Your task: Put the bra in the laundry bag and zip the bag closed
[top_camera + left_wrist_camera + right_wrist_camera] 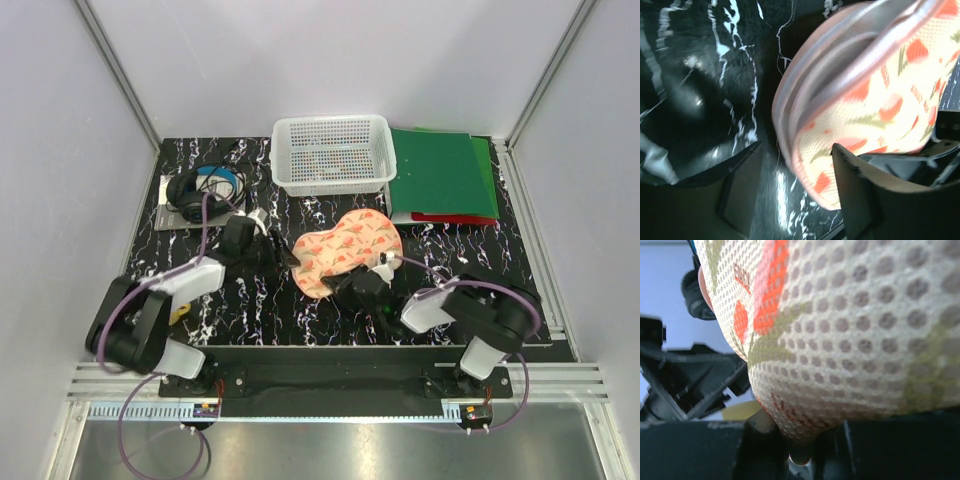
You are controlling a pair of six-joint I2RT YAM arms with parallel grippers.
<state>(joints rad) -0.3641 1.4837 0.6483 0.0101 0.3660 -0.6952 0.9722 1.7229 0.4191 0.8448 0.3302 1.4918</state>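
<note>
**A:** What are the left fingers [855,200] doing?

**B:** They are spread apart, with the rounded end of the laundry bag [865,85] between them. One tip lies against the fabric and the other stands just off it.

**A:** And the right fingers [695,452]?

**B:** They sit at the bag's near edge, and its mesh dips down between them. They pinch it, and the fabric fills that wrist view.

**A:** How does the bag lie?

**B:** There is one bag in the middle of the surface [260,312]. Its long axis runs from near-left to far-right. The halves lie together, but I cannot make out how far the zip is drawn.

**A:** What is around it?

**B:** One white basket [332,152] stands behind it. One pair of headphones [205,190] lies at the far left. Green folders [440,170] are stacked at the far right over one red folder [455,215], and the overlap hides how many green ones there are.
</note>
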